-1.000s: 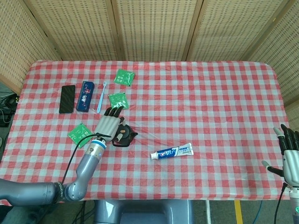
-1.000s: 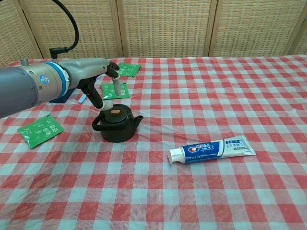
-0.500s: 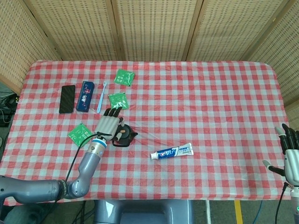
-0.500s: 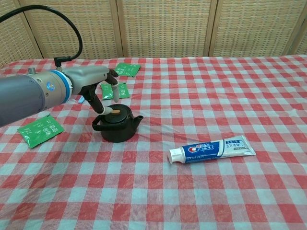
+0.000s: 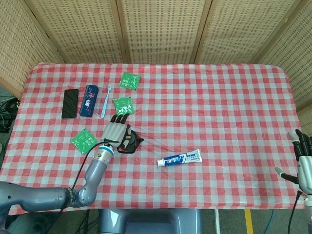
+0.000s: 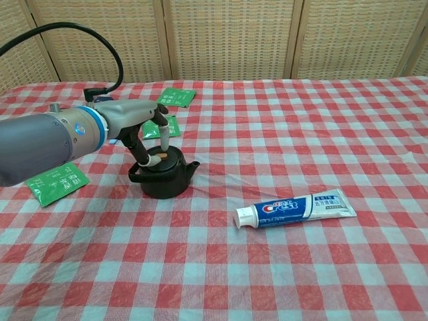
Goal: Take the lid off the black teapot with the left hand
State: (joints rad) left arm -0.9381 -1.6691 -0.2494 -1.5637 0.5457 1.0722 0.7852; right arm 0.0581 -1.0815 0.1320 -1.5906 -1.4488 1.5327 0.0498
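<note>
I am working at what looks like a staged test room dressed up as a home. A red and white checked tablecloth (image 5: 219, 112) is covering the table in front of me, and woven cane screens (image 5: 161, 29) in wooden frames are standing close behind it as a backdrop. Household bits are lying about on the cloth: a toothpaste tube (image 6: 294, 208), a toothbrush (image 5: 106, 101), green packets (image 5: 129, 80), a phone (image 5: 70, 103). A yellow line (image 5: 248, 222) is showing on the bare floor below the table edge.
</note>
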